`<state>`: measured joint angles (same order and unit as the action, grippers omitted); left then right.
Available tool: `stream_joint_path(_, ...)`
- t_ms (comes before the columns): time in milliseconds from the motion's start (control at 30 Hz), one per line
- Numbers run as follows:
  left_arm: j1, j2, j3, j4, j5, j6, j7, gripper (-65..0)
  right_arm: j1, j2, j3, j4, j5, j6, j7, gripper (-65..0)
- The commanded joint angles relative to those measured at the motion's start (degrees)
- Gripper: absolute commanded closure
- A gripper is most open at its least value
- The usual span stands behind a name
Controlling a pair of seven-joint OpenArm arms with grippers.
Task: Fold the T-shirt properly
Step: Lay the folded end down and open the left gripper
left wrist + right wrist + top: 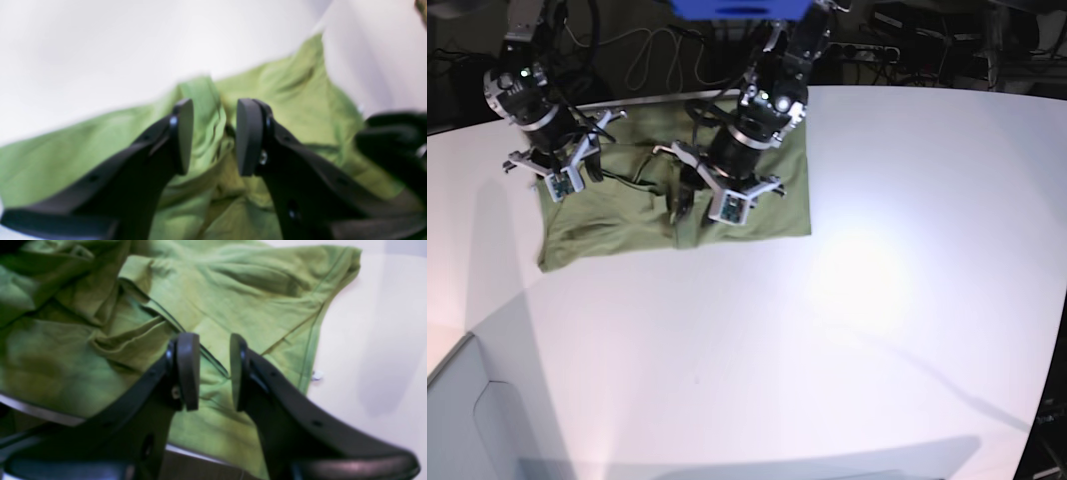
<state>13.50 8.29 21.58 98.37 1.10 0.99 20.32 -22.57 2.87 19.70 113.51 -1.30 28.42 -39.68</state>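
Observation:
The olive-green T-shirt [627,215] lies crumpled and wrinkled at the far left of the white table [877,300]. My left gripper [684,197] hovers over the shirt's middle. In the left wrist view it [215,135] is open, with a bunched fold of the shirt [293,90] below the gap. My right gripper [587,165] is over the shirt's left part near the back edge. In the right wrist view it [214,371] is open a little above the cloth [253,286], by a dark seam line.
The shirt reaches the table's back edge [36,411]. Cables and dark equipment [657,50] lie behind the table. A blurred black part [393,140] shows at the right of the left wrist view. A grey box corner [467,420] is at the front left.

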Motion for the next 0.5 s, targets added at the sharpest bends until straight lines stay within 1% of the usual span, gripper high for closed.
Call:
stream_joint_path(0,0.61,0.71,0.17,2.51,-0.27,-0.34,-1.37,-21.3,0.11,0.42,0.12,0.99,0.73,0.54,1.13,-14.2)
stream_joint_path(33,1.58,0.71,-0.09,4.01,-0.27,-0.34,-1.37,-21.3,0.11,0.42,0.12,0.99,0.73,0.54,1.13,-14.2)
stream_joint_path(133,3.34,-2.54,-0.09,6.91,-0.27,-0.34,-1.46,-21.9,0.19,0.42,0.12,0.99,0.73,0.54,1.13,-14.2)
stream_joint_path(233,4.39,-4.73,-1.67,7.00,-0.27,-0.34,-1.46,-26.0,0.28,0.42,0.03,0.99,0.73,0.54,1.13,-14.2)
stream_joint_path(300,4.75,-4.65,-5.01,6.03,-0.36,-0.34,-1.55,-27.5,0.37,0.33,0.03,0.99,0.73,0.54,1.13,-14.2)
stream_joint_path(400,4.75,-4.21,-8.97,4.53,-0.62,-0.34,-1.55,-27.5,0.37,0.33,0.03,0.99,0.73,0.54,1.13,-14.2)
stream_joint_path(467,4.75,-4.29,-10.20,4.36,-2.99,-0.34,-1.55,-27.6,0.37,0.33,0.03,0.99,0.73,0.54,1.13,-14.2)
